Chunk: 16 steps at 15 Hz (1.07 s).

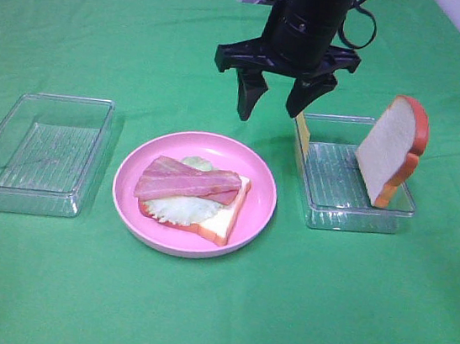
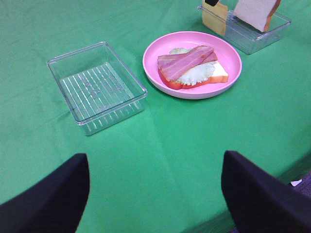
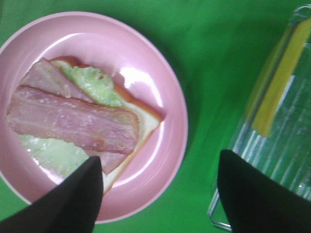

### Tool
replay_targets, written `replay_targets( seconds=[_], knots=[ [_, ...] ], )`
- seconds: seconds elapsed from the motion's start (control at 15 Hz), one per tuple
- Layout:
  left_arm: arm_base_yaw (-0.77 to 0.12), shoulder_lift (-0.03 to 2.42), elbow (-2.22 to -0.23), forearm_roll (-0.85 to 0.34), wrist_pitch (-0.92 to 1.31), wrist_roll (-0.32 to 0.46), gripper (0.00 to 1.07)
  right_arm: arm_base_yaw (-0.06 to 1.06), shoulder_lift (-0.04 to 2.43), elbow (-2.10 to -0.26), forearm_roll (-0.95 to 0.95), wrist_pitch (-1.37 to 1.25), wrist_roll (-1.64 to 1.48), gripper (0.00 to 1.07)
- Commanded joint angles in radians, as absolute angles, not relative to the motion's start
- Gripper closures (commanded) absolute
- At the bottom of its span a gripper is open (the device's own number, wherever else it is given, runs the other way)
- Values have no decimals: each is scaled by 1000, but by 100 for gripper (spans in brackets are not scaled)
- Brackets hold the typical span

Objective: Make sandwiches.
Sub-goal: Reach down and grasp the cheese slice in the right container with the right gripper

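A bread slice [image 1: 222,219] lies on the pink plate [image 1: 264,185] with lettuce [image 1: 176,207] and two bacon strips [image 1: 186,181] on it. It also shows in the left wrist view [image 2: 194,73] and the right wrist view [image 3: 73,121]. My right gripper [image 1: 272,101] hangs open and empty above the plate's far right edge. A second bread slice [image 1: 392,149] leans upright in the right clear tray [image 1: 352,213]. A yellow cheese slice [image 1: 302,131] stands on edge against that tray's left wall. My left gripper [image 2: 155,191] is open and empty over bare cloth, out of the exterior high view.
An empty clear tray [image 1: 38,151] stands left of the plate. Green cloth covers the whole table. The table's edge shows at the lower right of the left wrist view [image 2: 291,170].
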State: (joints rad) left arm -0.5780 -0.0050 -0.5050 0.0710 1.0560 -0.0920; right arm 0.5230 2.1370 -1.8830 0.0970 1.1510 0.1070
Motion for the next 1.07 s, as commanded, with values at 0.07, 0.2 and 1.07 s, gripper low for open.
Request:
replay_targets(
  seconds=[0.07,0.2,1.07],
  knots=[
    [-579,-25,-499,64,1045,-92,34,482,2149,-1926,47,1177,152,52],
    [-579,-25,-499,64,1045,-92,34,455,2176,-1950,51,1185,151,53],
    [-579,-25,-499,64,1045,-92,34,412,2352,-2049,43,1193,126,65]
  ],
)
